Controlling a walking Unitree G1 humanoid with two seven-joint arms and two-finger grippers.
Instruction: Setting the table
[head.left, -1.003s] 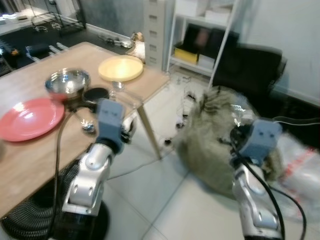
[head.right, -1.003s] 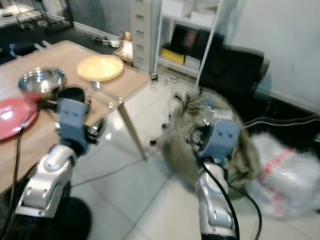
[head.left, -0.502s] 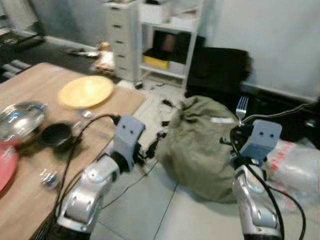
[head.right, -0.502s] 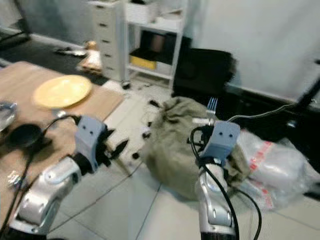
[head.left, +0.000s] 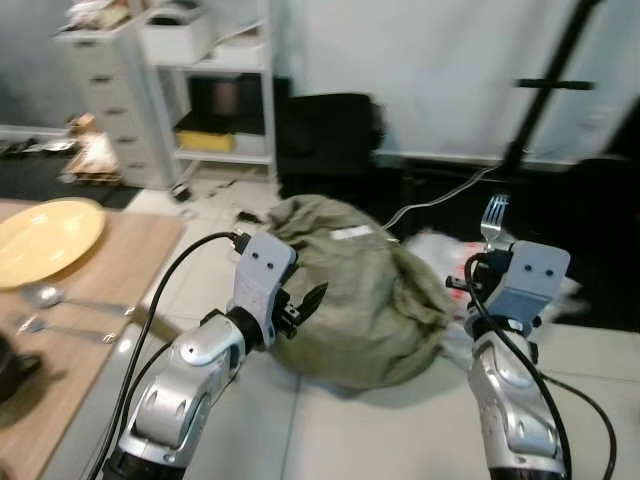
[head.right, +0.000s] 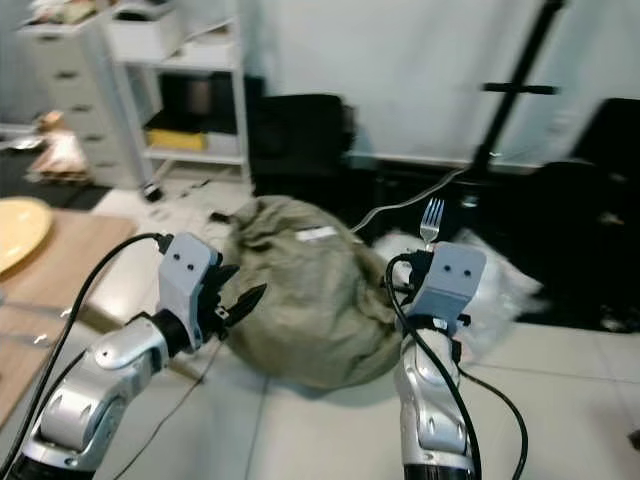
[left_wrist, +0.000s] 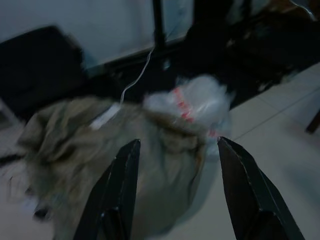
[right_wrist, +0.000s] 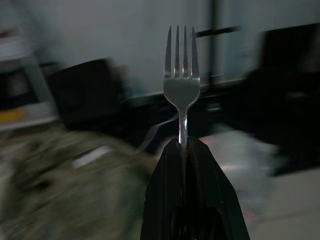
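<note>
My right gripper (right_wrist: 183, 145) is shut on a silver fork (right_wrist: 181, 75) that stands upright, tines up, above the wrist (head.left: 492, 217). It is held over the floor, in front of a white plastic bag. My left gripper (left_wrist: 175, 147) is open with nothing between its fingers, raised over the floor before a green sack (head.left: 345, 285). The wooden table (head.left: 100, 275) lies at the far left, with a yellow plate (head.left: 40, 238) and two spoons (head.left: 60, 297) on it.
The green sack and a white plastic bag (head.right: 490, 275) lie on the tiled floor ahead. A white shelf unit (head.left: 210, 90), grey drawers (head.left: 100, 90), a black bag (head.left: 325, 125) and a black stand (head.left: 535, 90) line the back wall. A cable runs across the floor.
The camera has swung right: the table has slid off to the left and the metal bowl and red plate have left view. The fork stays upright in my right gripper.
</note>
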